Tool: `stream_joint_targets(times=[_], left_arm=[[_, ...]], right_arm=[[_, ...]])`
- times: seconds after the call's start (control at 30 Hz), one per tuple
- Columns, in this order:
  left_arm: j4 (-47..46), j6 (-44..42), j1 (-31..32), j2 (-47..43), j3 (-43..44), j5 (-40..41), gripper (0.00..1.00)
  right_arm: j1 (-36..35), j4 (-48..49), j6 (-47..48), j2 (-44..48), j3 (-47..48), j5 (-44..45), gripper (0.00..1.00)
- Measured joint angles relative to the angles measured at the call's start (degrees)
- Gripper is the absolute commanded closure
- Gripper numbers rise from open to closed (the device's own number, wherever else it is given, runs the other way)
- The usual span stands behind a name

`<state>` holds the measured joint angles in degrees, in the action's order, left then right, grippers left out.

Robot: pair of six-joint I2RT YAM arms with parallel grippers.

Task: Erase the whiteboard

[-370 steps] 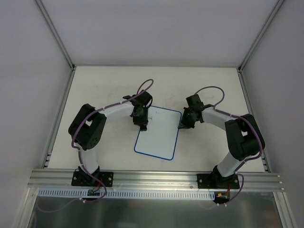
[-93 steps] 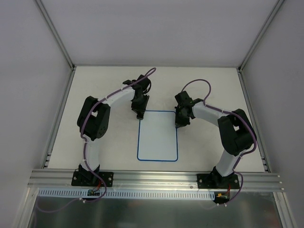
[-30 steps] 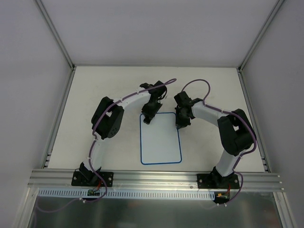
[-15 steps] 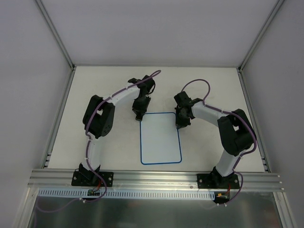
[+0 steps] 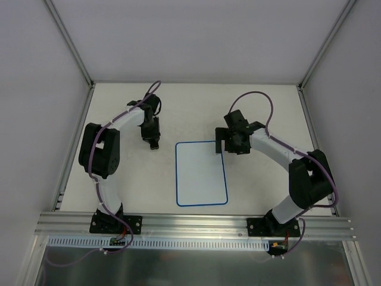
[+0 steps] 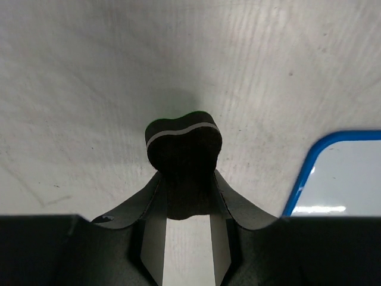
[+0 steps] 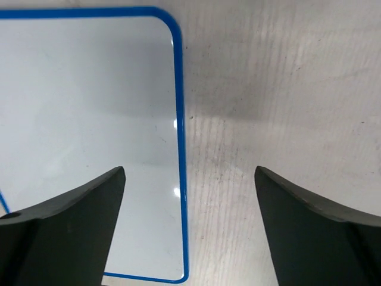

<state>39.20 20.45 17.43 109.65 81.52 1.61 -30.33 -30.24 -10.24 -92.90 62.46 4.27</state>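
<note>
Looking at the whiteboard [image 5: 201, 174], you'll find it flat on the desk [image 5: 268, 113], roughly midway between the two arms, its long sides running away from their bases. Its face reads blank from above and from the right wrist, with only small glints of light on it, and the blue rim [image 7: 179, 119] is unbroken where it shows.

Your right pincer [image 5: 221, 146] hangs over the whiteboard's far right corner, spread wide. From its wrist, one rim edge runs up between the two dark fingers [image 7: 65, 226], white face on one side and bare desk on the other. It does not touch the whiteboard.

Your left pincer [image 5: 153, 143] sits off the whiteboard, left of its far left corner, over bare desk. It is pinching a small dark eraser [image 6: 184, 156] with a pale stripe across its tip. From that wrist, a whiteboard corner shows to the right of the eraser, apart from it.
</note>
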Motion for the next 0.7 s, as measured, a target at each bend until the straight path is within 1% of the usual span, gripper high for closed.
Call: stream_joint_targets(times=[0.03, 0.07, 0.17, 0.2, 0.3, 0.33, 0.4, 0.43, 0.47, 0.57, 0.7], left_arm=[[-0.42, 0.2, -0.22, 0.0, -1.11, -0.04, 0.94], [-0.76, 0.39, -0.42, 0.07, -1.97, 0.0, 0.85], [-1.66, 1.11, -1.03, 0.52, -3.17, 0.02, 0.64], [-2.05, 1.33, -1.05, 0.66, -3.43, 0.07, 0.52], [-2.89, 2.19, -1.36, 0.72, -3.98, 0.13, 0.33], [-3.13, 2.51, -1.38, 0.7, -4.02, 0.13, 0.21], [-3.58, 2.62, -1.38, 0.61, -4.33, 0.17, 0.11], [-3.65, 2.71, -1.38, 0.46, -4.55, 0.22, 0.03], [-3.61, 2.8, -1.38, 0.11, -4.74, 0.26, 0.01], [-3.48, 2.82, -1.38, -2.73, -5.62, 0.26, 0.01], [-2.73, 2.36, -1.4, -11.69, -5.49, 0.26, 0.01]], right_arm=[[0.28, -0.07, 0.28, 1.4, 0.0, 0.09, 0.01], [0.66, -0.07, 0.61, 2.95, 0.0, 0.26, 0.01], [2.14, -0.11, 1.64, 6.99, 0.0, 1.25, 0.01], [2.69, -0.09, 2.12, 8.37, 0.0, 1.66, 0.01], [4.28, -0.2, 3.23, 11.72, 0.0, 2.69, 0.01], [4.98, -0.24, 3.65, 12.92, 0.0, 2.89, 0.01], [6.14, -0.28, 4.2, 14.64, 0.0, 3.32, 0.01], [6.75, -0.31, 4.61, 15.43, 0.0, 3.67, 0.01], [7.41, -0.33, 5.14, 16.39, 0.0, 4.17, 0.01], [8.83, -0.5, 6.64, 19.12, 0.0, 5.84, 0.01], [10.51, -1.6, 9.73, 23.06, 1.05, 9.03, 0.01]])
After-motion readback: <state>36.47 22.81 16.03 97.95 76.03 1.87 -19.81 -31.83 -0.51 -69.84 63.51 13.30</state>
